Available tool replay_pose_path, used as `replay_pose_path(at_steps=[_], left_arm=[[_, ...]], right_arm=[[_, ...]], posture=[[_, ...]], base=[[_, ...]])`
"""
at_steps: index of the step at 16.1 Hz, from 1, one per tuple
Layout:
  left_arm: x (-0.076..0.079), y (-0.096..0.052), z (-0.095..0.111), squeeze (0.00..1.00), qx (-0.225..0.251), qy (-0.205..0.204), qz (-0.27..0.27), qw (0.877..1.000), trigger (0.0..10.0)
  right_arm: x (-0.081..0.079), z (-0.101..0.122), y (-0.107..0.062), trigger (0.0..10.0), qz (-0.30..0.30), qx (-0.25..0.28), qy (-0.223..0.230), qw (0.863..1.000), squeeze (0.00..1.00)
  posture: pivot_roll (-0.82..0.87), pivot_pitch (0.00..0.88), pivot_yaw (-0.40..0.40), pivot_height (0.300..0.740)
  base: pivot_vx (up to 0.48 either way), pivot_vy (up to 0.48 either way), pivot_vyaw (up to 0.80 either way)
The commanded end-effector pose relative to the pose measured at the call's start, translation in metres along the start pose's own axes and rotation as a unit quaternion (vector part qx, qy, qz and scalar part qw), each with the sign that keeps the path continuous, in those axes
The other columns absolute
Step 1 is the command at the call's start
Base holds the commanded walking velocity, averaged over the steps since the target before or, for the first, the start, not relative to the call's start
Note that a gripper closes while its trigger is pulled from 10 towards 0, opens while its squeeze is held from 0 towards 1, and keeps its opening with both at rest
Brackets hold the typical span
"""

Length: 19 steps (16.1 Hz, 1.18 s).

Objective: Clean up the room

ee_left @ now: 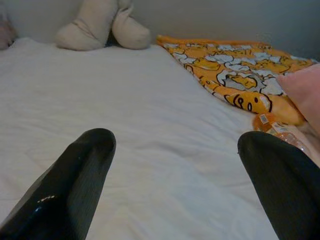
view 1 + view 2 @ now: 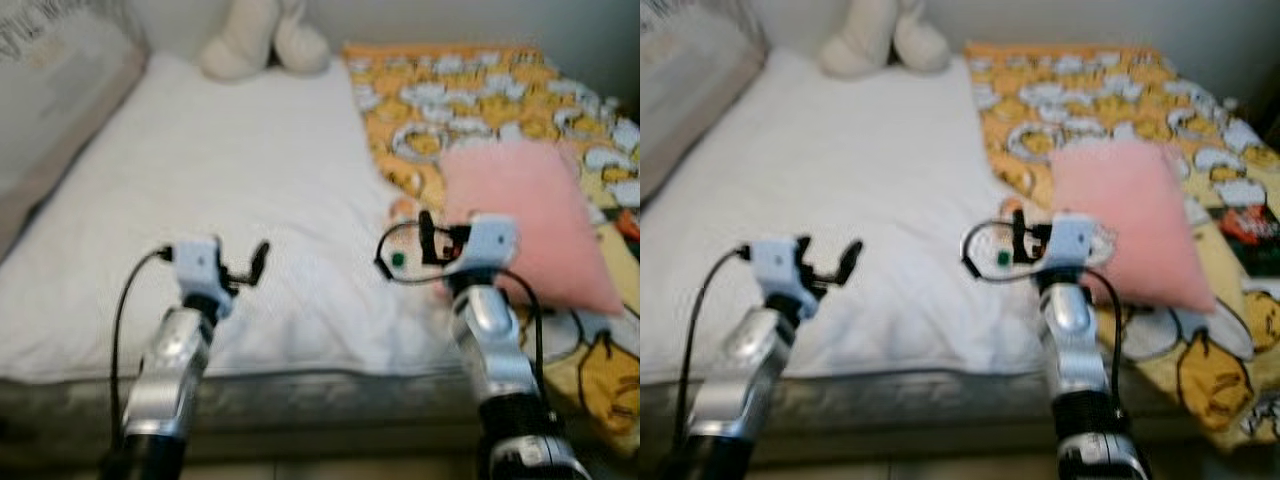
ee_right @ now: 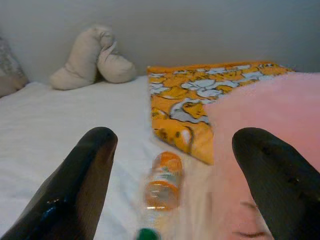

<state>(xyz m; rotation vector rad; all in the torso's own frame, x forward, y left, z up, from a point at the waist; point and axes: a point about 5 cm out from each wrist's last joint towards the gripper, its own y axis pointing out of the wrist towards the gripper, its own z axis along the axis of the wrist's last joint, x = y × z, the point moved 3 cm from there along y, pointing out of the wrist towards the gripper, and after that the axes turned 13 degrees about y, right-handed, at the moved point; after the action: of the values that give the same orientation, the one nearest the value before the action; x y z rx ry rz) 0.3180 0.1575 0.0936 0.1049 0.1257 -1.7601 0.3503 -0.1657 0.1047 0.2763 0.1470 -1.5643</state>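
- Facing a bed with a white sheet [image 2: 230,190], both arms raised over its near edge.
- Right gripper [image 3: 170,200] spread wide and empty, black fingers [image 3: 80,180] well apart; ahead of and between those fingers, a small clear plastic bottle with a green cap and orange label [image 3: 162,182] lying on its side on the sheet.
- Just beyond the bottle, the edge of a yellow-orange cartoon-print blanket [image 2: 470,100]; beside the far-side finger, touching or nearly touching the bottle, a soft pink square pillow [image 2: 530,220] resting partly on that blanket.
- A blurred green spot close under the right fingers in the right wrist view; the bottle's cap.
- Left gripper [image 1: 175,190] likewise open and holding nothing, with bare sheet between and ahead of its fingers; bottle and pillow corner off beyond its right-hand finger.
- Well ahead of both pairs of fingers, against the wall, a cream plush toy [image 2: 262,38]; off past the left fingers, a pale patterned pillow [image 2: 55,80].
- Step in hand, by judgement: lining up on the bottle as the stray item to clear, grasp not yet made.
- Next move likely calls for: easing the right fingers forward and down to straddle the bottle across its width, keeping clear of the pillow's edge, then closing gently, since a round bottle on a soft sheet may roll or sink away.
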Motion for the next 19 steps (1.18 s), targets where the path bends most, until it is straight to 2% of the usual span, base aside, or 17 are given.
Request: replay_pose_path(at_steps=[1, 4, 7, 10, 13, 19], left_arm=[[0.006, 0.004, 0.004, 0.00, 0.003, -0.007, -0.006, 1.000, 10.0], [0.002, 0.005, 0.003, 0.00, 0.000, -0.010, 0.008, 1.000, 10.0], [-0.010, 0.005, -0.001, 0.00, -0.011, -0.036, 0.042, 0.998, 10.0], [-0.011, 0.008, 0.002, 0.00, -0.009, -0.025, 0.039, 0.999, 10.0], [-0.002, 0.007, 0.009, 0.00, 0.011, 0.004, 0.014, 1.000, 10.0], [0.002, 0.008, 0.010, 0.00, 0.015, 0.004, 0.002, 1.000, 10.0]], right_arm=[[0.006, 0.000, 0.000, 10.0, -0.008, -0.006, 0.001, 1.000, 0.00], [0.005, -0.003, -0.002, 10.0, -0.008, -0.007, 0.003, 1.000, 0.00], [0.006, -0.004, -0.005, 10.0, -0.011, -0.007, 0.006, 1.000, 0.00], [0.004, -0.004, -0.004, 10.0, -0.010, -0.006, 0.005, 1.000, 0.00], [0.005, 0.000, 0.000, 10.0, -0.012, -0.001, 0.005, 1.000, 0.00], [0.006, 0.002, 0.008, 10.0, -0.020, -0.003, 0.005, 1.000, 0.00]], posture=[[-0.09, 0.000, 0.032, 0.740], [-0.09, 0.000, 0.033, 0.740], [-0.09, 0.000, 0.035, 0.740], [-0.10, 0.000, 0.043, 0.740], [-0.09, 0.000, 0.041, 0.740], [-0.08, 0.000, 0.039, 0.740]], base=[[0.000, 0.000, 0.00], [0.000, 0.000, 0.00], [0.000, 0.000, 0.00], [0.000, 0.000, 0.00], [0.387, 0.000, 0.00], [0.480, 0.000, 0.00]])
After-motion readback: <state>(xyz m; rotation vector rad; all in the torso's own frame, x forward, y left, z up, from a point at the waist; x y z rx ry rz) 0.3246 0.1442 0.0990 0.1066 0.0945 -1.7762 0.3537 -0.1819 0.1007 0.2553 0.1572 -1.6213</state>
